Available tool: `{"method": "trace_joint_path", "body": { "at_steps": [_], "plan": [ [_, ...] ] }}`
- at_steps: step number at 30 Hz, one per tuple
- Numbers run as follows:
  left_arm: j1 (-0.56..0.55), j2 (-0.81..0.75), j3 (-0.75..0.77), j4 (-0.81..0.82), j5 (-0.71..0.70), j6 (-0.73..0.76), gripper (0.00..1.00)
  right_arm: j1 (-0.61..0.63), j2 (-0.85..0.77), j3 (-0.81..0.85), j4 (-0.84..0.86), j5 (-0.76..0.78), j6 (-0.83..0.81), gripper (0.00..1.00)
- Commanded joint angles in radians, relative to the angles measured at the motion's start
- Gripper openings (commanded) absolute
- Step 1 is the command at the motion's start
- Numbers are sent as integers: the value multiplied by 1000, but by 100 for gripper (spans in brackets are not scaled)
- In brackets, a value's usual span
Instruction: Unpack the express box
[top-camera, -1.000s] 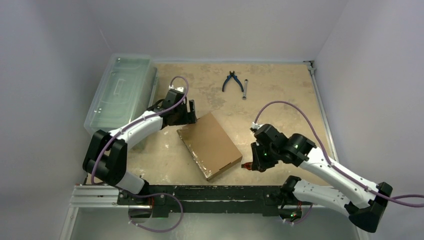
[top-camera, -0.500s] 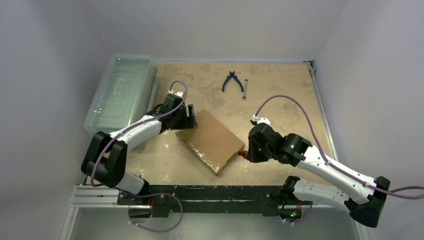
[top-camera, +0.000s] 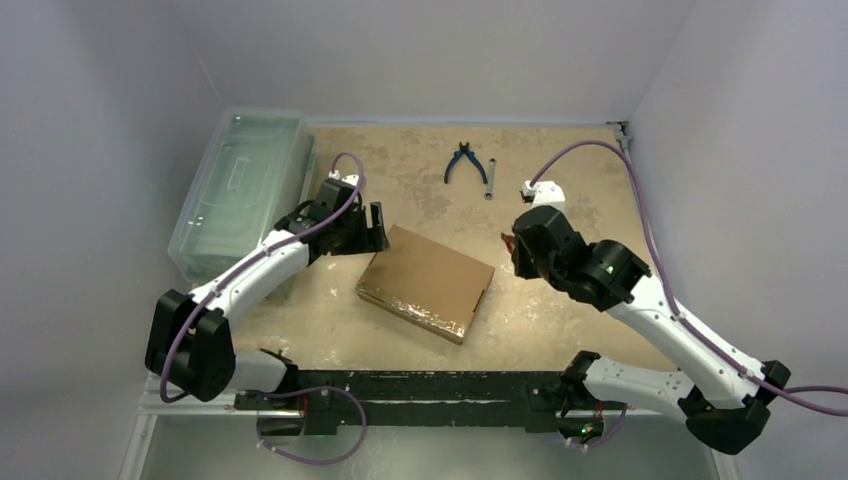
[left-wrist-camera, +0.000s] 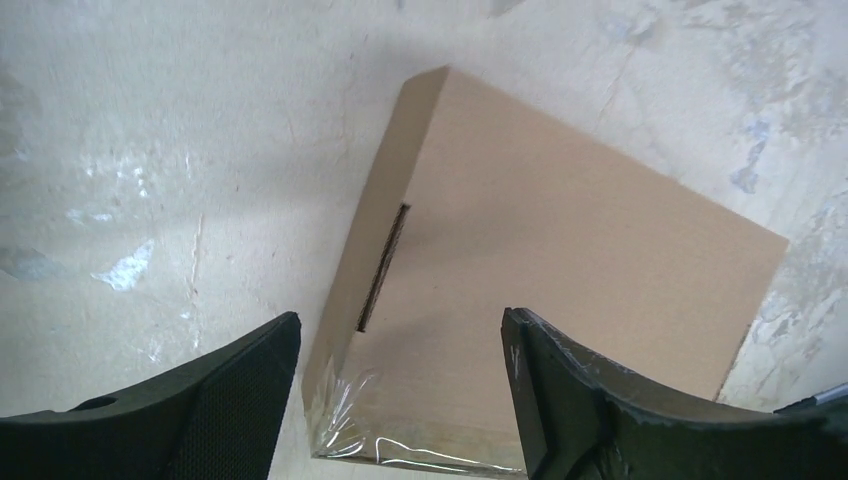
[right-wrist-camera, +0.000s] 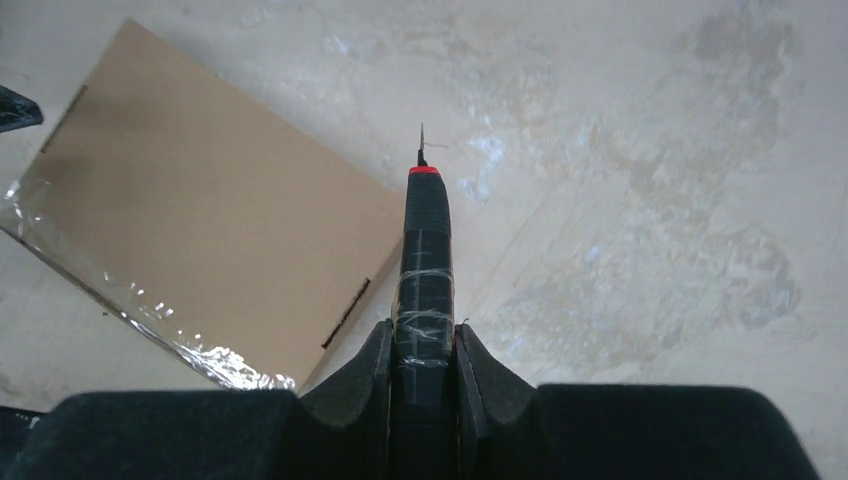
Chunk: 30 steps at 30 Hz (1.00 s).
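- Since a second ago, the flat brown cardboard express box (top-camera: 427, 283) has turned on the worn beige table top (top-camera: 570, 170). Its long edges now run nearly left to right.
- Meanwhile the right gripper (right-wrist-camera: 422, 345) has gone from the near right corner of the box to its far right corner. The left gripper (left-wrist-camera: 400, 330) stays by the left end.
- Right fingers are clamped on a black pen-shaped knife with a red collar (right-wrist-camera: 424, 240). Its thin blade points over bare table just beside the right end of the box and does not touch the cardboard.
- Left fingers stand wide apart and hold nothing. They hover above the left end of the box.
- Step in hand, as I judge it: to cut the seal. It seems wise to press the box down with the left gripper first, because the box turns easily. Then the blade can come low along the taped edge and stay shallow, so that the content is not cut.
- The box is closed and lies flat in the middle of the table, with a plain clean lid. A strip of clear shiny tape (right-wrist-camera: 150, 320) wraps its near long edge. A narrow dark slot (left-wrist-camera: 383, 265) shows on the short left side.
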Motion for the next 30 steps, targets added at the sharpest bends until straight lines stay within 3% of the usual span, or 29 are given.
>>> {"method": "trace_joint_path", "body": {
  "at_steps": [1, 5, 6, 9, 13, 18, 28, 30],
  "plan": [
    [4, 17, 96, -111, 11, 101, 72, 0, -47, 34, 142, -82, -275, 0],
    [4, 63, 116, -164, 75, 180, 60, 31, -71, -66, 408, -532, -430, 0],
    [4, 69, 121, -173, 74, 196, 59, 78, -56, -73, 451, -550, -433, 0],
    [4, 76, 124, -165, 81, 251, 53, 224, 25, -37, 516, -481, -388, 0],
    [4, 110, 124, -131, 35, 293, 40, 296, 138, 6, 576, -468, -346, 0],
    [46, 124, 99, -75, 64, 299, 25, 376, 265, 60, 548, -334, -395, 0],
    [104, 111, 63, -20, 193, 327, 23, 392, 367, 74, 642, -322, -454, 0],
    [110, 118, 55, -4, 250, 326, 28, 394, 388, 84, 651, -285, -454, 0]
  ]
}}
